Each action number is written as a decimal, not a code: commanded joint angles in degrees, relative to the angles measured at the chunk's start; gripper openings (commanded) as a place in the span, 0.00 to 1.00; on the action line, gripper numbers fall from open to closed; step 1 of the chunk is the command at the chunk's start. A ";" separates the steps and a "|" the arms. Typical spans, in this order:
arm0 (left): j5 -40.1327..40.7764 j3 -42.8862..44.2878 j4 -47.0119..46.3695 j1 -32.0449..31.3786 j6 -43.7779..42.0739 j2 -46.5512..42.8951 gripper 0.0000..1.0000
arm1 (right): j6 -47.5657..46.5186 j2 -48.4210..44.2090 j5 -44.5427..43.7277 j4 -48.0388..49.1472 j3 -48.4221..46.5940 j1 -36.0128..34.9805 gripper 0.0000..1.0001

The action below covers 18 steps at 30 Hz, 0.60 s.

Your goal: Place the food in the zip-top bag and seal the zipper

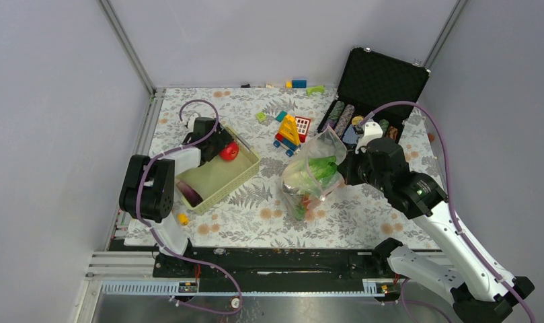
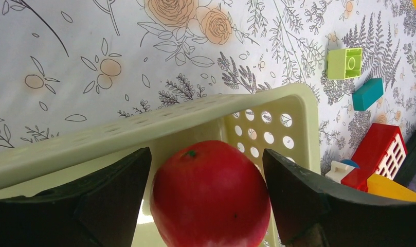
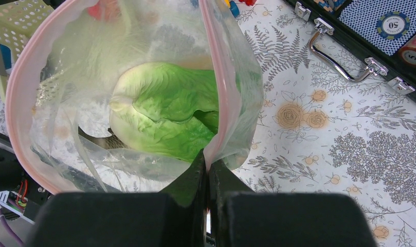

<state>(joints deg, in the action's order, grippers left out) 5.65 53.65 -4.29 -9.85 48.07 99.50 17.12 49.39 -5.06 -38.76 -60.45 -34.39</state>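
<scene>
A red round toy fruit [image 2: 211, 195] sits in the far corner of the pale green basket [image 2: 144, 128]. My left gripper [image 2: 205, 154] is open around it, one finger at each side and a thin gap on the left. From above, the fruit [image 1: 230, 151] shows at that gripper's [image 1: 223, 145] tip. My right gripper [image 3: 208, 157] is shut on the pink zipper [image 3: 216, 77] edge of the zip-top bag [image 3: 51, 128], holding its mouth up and open. Green leafy food [image 3: 164, 113] lies inside the bag [image 1: 313, 176]. A small yellow piece [image 1: 182, 218] lies on the table.
A dark purple piece [image 1: 190, 194] lies in the basket [image 1: 218, 178]. Coloured building blocks [image 1: 292, 131] stand behind the bag, with loose green [image 2: 344, 63] and teal [image 2: 367, 94] blocks nearby. An open black case [image 1: 380, 84] of poker chips is at the back right.
</scene>
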 commanded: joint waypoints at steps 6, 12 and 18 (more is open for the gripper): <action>-2.17 -0.24 -1.82 0.27 0.00 -2.12 0.74 | -0.53 -0.71 -0.65 2.37 -0.02 -0.15 0.00; -5.32 -1.76 -1.63 0.28 -0.19 -3.29 0.76 | -0.26 -1.07 -0.65 2.35 -0.02 -0.15 0.00; -8.55 -4.42 -1.25 0.27 -1.56 -5.52 0.78 | -0.04 -1.01 -0.61 2.33 -0.02 -0.14 0.00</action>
<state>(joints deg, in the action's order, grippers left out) 0.56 50.52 -4.05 -9.85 47.86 97.86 17.17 49.23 -5.06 -38.68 -60.45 -34.39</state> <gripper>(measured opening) 0.772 0.022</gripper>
